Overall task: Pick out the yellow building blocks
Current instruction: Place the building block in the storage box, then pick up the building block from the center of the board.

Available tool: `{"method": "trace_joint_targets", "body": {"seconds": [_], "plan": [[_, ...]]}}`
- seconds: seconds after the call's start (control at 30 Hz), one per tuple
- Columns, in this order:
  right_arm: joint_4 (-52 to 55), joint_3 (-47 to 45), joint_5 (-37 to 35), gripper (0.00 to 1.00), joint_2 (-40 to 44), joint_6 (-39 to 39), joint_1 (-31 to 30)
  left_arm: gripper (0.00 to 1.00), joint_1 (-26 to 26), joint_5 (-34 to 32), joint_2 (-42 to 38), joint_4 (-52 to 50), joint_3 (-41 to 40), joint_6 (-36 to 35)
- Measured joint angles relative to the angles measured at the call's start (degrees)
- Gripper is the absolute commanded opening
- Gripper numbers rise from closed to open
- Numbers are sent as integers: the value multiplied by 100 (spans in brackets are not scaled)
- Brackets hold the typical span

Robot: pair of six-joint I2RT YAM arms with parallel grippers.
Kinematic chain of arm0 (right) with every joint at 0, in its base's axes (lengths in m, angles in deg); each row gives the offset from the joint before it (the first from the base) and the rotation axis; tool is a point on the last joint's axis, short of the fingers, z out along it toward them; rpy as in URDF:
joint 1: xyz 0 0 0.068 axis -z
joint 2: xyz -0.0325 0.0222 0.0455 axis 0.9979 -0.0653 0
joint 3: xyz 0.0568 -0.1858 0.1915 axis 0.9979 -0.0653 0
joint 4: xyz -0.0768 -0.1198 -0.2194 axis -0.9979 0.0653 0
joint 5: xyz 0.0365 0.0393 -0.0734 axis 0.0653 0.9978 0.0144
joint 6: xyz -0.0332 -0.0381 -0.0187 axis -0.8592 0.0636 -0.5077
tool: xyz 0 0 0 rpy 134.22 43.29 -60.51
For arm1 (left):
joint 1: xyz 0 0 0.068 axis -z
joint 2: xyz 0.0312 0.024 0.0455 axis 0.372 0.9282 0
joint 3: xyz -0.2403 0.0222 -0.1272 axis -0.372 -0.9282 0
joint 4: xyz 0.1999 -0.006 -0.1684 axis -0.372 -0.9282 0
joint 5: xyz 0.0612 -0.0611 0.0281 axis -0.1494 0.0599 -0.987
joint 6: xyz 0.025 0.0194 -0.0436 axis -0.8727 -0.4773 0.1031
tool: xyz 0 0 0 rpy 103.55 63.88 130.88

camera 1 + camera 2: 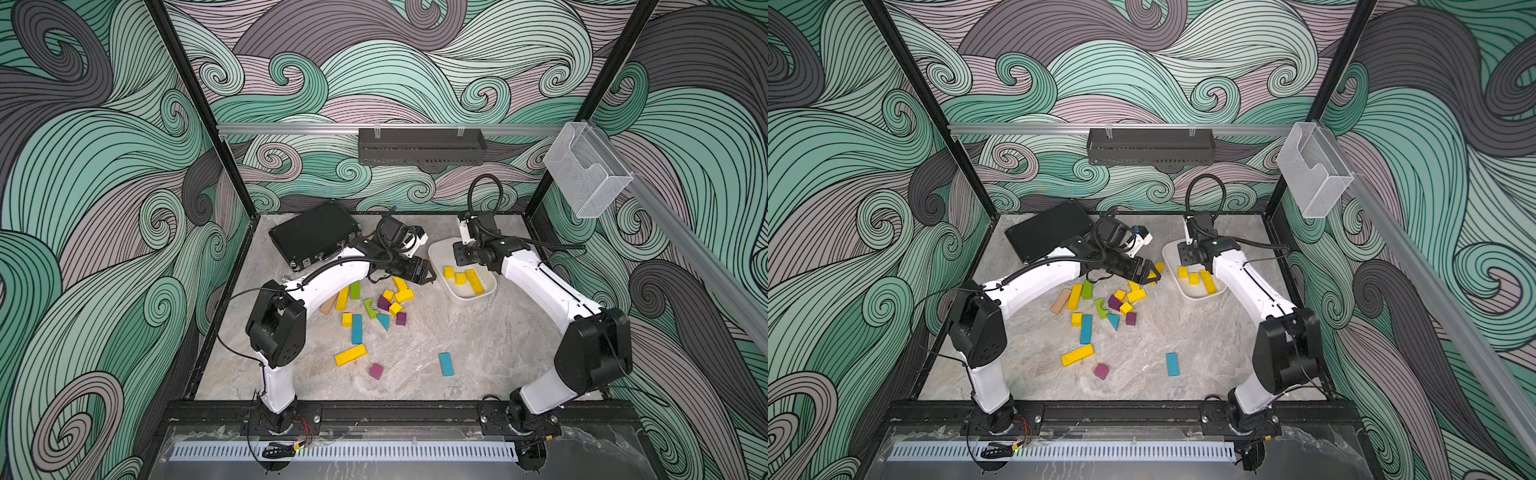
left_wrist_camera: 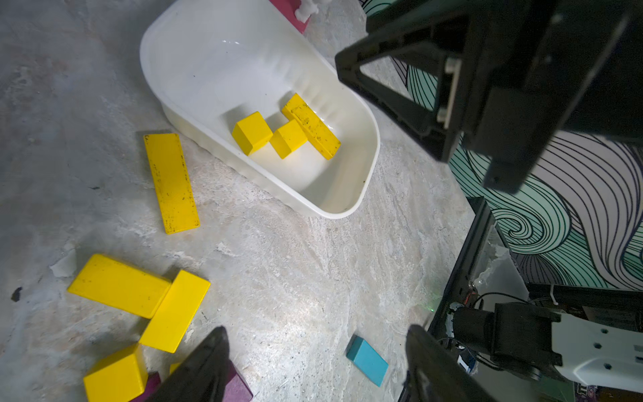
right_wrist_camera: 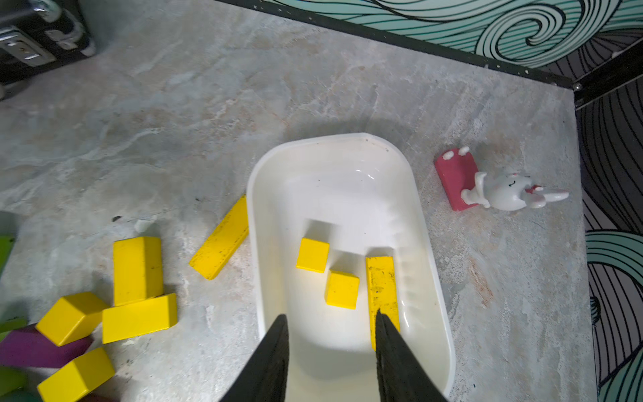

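- Left gripper (image 2: 316,330): jaws wide apart, nothing between them. It hangs over the far edge of the block pile, close to the white tub (image 1: 442,253).
- Right gripper (image 3: 330,315): jaws parted, empty, poised over the near end of the tub.
- Risk: both wrists crowd the same corner. If both reach for the tub together, they may knock each other.
- Risk: a long flat yellow bar (image 3: 222,240) lies just beside the tub wall. A finger coming down on that side may strike the rim or shove the tub.
- Risk: two yellow blocks (image 2: 120,285) touch end to side, with a purple block (image 1: 383,303) against the pile. Closing on one likely drags a neighbour.
- Risk: a tan bar (image 1: 328,305) and lime-green blocks (image 1: 355,290) sit among the yellows, so a wrong pick is possible.
- Yellow building blocks: bright painted wood with scuffed faces, as cubes and bars.
- Three sit in the tub: two cubes (image 3: 312,254) and one bar (image 3: 382,282).
- The rest lie on the table, mostly clustered mid-table. One long bar (image 1: 351,354) lies apart, nearer the front.
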Motion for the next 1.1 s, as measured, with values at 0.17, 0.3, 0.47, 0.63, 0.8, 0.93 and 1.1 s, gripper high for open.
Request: {"method": "trace_joint_targets", "body": {"seconds": [0.17, 0.3, 0.47, 0.63, 0.8, 0.93, 1.1], "plan": [[22, 0, 37, 42, 302, 46, -299, 77, -129, -105, -173, 4, -17, -7], [37, 0, 149, 41, 468, 142, -411, 77, -192, -201, -260, -7, -72, -61], [107, 0, 304, 41, 577, 260, -570, 77, -201, -393, -448, -15, -173, -195], [190, 0, 468, 41, 656, 369, -769, 77, -201, -699, -852, -2, -382, -367], [227, -7, 634, 41, 745, 490, -903, 77, -201, -1093, -1469, 42, -876, -573], [173, -83, 765, 40, 802, 651, -1001, 77, -201, -1427, -1897, -24, -1268, -717], [140, -162, 903, 40, 798, 826, -1207, 77, -201, -1773, -2404, -129, -1718, -831]]}}
